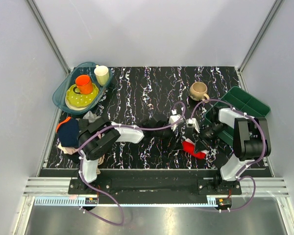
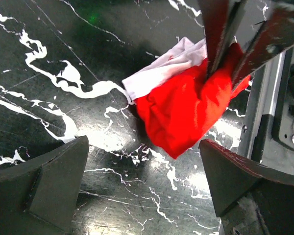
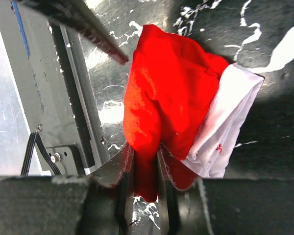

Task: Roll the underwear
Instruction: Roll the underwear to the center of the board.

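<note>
Red underwear (image 1: 193, 147) with a white waistband (image 3: 230, 122) lies bunched in a loose heap, not yet a roll. It sits near the front edge of the black marbled table (image 1: 137, 88), right of centre. The right gripper (image 3: 144, 161) is closed on a fold of the red cloth, pinching it from above, while the rest of the garment appears to rest on the table. The left gripper (image 2: 143, 147) hangs just beside the heap with its jaws spread wide, holding nothing. To roll neatly, the cloth probably needs spreading flat first. The left gripper could pin the waistband while the right gripper draws the red fabric out, taking care not to drag it off the near edge.
</note>
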Controlling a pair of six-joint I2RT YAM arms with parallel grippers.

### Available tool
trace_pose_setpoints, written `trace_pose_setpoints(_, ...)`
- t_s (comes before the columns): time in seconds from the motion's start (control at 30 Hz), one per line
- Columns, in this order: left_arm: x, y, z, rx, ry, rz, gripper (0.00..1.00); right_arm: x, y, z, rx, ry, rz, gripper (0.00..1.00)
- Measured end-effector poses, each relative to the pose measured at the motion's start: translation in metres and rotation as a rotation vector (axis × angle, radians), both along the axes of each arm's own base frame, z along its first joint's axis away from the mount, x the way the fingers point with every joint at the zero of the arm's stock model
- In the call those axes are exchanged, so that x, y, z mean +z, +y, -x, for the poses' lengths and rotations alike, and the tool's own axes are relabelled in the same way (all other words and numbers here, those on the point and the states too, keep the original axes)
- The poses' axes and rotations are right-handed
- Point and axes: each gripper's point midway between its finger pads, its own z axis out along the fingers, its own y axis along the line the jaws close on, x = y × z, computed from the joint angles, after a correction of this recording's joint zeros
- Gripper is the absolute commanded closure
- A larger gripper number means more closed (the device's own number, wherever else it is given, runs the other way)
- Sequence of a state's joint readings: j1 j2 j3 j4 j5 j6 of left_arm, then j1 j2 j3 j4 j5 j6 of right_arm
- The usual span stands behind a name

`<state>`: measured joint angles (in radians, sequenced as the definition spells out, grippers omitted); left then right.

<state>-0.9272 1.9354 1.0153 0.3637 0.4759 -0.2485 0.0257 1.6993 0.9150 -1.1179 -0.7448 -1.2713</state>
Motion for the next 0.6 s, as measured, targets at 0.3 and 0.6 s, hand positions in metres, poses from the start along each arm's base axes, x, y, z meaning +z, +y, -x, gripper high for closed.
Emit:
trace_pose_setpoints(0.3, -0.004, 0.036, 0.024, -0.077, -0.143, -0.026, 0.01, 0.001, -0.008, 0.021, 0.185, -0.248, -0.013, 0.74)
trace_pose_setpoints(0.6, 0.115, 0.096, 0.023, 0.066, -0.466, 0.129, 0.01, 0.011, 0.018, 0.013, 0.539, -0.449, -0.024, 0.81)
